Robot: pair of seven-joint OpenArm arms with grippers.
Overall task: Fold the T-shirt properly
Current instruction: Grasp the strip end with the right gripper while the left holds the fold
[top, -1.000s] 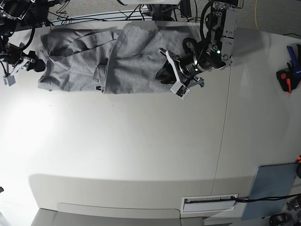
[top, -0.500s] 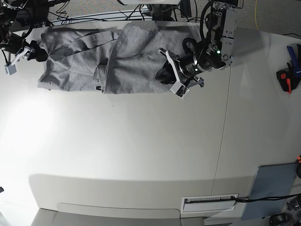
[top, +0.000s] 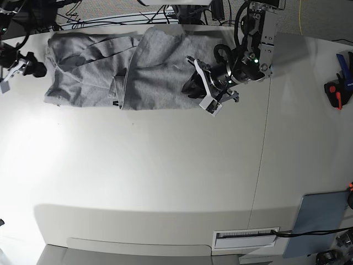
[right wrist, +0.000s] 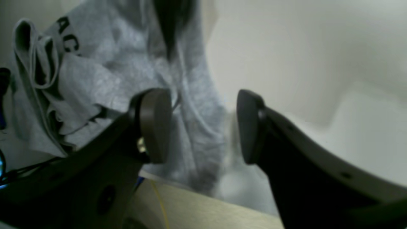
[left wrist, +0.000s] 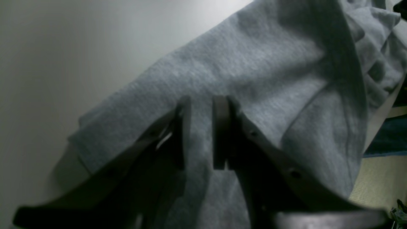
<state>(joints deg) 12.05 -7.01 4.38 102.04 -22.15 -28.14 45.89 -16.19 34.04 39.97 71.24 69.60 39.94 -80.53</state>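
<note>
1. White tabletop [top: 165, 176] is seen across most of the base view, with cables lying beyond its far edge at 12 o'clock
2. Along that far edge, from about 10 to 12 o'clock, the T-shirt [top: 138, 69] is laid out in loose folds, one flap turned over its middle
3. Black block lettering on the T-shirt [right wrist: 68, 39] is caught in the right wrist view, at 10 o'clock in that picture
4. The left gripper [top: 207, 88] is placed at the T-shirt's edge nearest 1 o'clock; in the left wrist view its fingers [left wrist: 219, 133] are set close together with a strip of grey cloth visible between them, but it hovers above the T-shirt [left wrist: 254, 73], holding nothing
5. The right gripper [top: 14, 69] is found at 10 o'clock, just off the T-shirt's other end and apart from the cloth
6. Its jaws are spread wide in the right wrist view, with nothing between the pads [right wrist: 154, 124]
7. A grey-blue panel [top: 320, 221] is seen at 4 o'clock and a red and black tool [top: 337, 91] at 2 o'clock, both well apart from the T-shirt
</note>
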